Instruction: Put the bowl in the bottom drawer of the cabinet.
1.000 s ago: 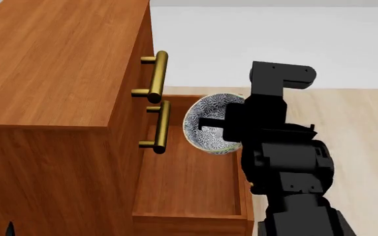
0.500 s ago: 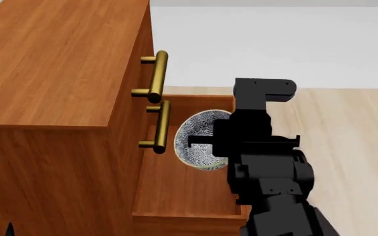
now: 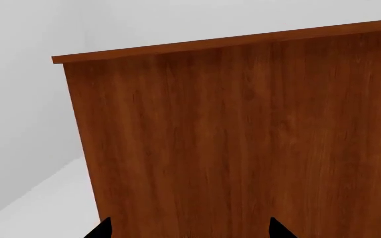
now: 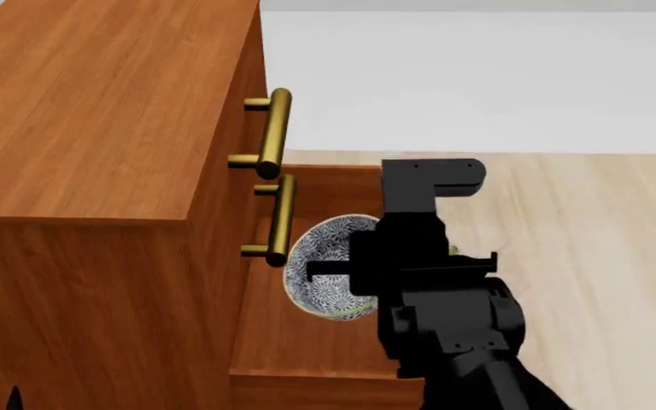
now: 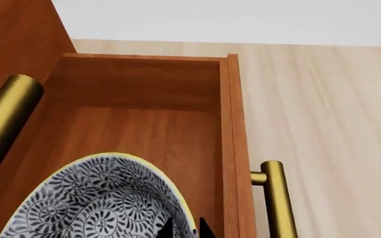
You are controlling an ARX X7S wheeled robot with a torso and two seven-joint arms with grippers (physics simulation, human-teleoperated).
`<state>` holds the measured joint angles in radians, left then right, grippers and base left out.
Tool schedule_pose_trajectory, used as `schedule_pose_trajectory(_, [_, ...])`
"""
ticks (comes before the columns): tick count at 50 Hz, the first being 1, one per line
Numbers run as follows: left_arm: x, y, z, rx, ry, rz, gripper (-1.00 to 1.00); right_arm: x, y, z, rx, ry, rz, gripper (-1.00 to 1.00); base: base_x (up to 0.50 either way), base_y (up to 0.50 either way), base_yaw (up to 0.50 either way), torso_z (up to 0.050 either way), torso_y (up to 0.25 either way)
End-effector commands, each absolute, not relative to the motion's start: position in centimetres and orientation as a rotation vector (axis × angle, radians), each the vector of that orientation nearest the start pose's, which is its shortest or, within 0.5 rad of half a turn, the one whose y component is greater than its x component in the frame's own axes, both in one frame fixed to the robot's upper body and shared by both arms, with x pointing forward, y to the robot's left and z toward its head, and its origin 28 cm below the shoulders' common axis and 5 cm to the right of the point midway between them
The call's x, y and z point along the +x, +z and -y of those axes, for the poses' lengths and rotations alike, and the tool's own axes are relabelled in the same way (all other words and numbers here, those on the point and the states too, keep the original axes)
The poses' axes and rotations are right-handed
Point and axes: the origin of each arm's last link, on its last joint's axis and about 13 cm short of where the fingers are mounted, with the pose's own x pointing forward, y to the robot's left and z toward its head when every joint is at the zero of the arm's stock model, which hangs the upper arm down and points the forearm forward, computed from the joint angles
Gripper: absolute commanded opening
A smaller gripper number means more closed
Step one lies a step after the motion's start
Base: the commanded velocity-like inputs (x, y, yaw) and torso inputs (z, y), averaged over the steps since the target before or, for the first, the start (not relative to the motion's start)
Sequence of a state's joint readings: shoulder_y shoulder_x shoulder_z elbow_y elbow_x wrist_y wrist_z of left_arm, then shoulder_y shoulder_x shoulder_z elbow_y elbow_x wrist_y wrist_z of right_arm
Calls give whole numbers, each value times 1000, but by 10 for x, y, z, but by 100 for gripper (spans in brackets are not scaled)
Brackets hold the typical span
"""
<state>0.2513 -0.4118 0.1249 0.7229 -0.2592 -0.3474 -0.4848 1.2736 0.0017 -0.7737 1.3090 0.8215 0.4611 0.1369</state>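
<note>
The blue-and-white bowl (image 4: 319, 272) hangs tilted on edge over the open bottom drawer (image 4: 305, 346) of the reddish-brown cabinet (image 4: 100, 128). My right gripper (image 4: 337, 268) is shut on the bowl's rim, one finger inside and one outside. In the right wrist view the bowl (image 5: 97, 203) fills the near corner, with my right gripper (image 5: 185, 229) pinching its yellowish rim above the bare floor of the drawer (image 5: 144, 129). My left gripper (image 3: 190, 230) stands open with nothing between its fingers, facing a flat wood panel of the cabinet (image 3: 243, 148).
Two upper brass handles (image 4: 271, 132) (image 4: 278, 218) stick out just left of the bowl. The drawer's own brass handle (image 5: 277, 198) sits on its front wall, beyond the bowl's rim. Pale wood floor (image 4: 601, 256) lies to the right of the drawer.
My right arm has carried the bowl left and down, from beside the drawer's right wall to over its middle, closer to the handles. The left arm has not moved.
</note>
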Motion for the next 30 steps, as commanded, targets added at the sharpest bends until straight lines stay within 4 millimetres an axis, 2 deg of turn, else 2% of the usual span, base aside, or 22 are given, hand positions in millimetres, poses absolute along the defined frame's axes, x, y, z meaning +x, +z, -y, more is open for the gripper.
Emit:
schedule_pose_trajectory(1, [142,97,-231,98,147,78,100,402,128,64,-16,78,-586,-100,0,0,0,0,0])
schedule_pose_trajectory(30, [141,96,-232,98,156,75,100,395,114,57,35,100,-632,-100,0,0,0,0,0])
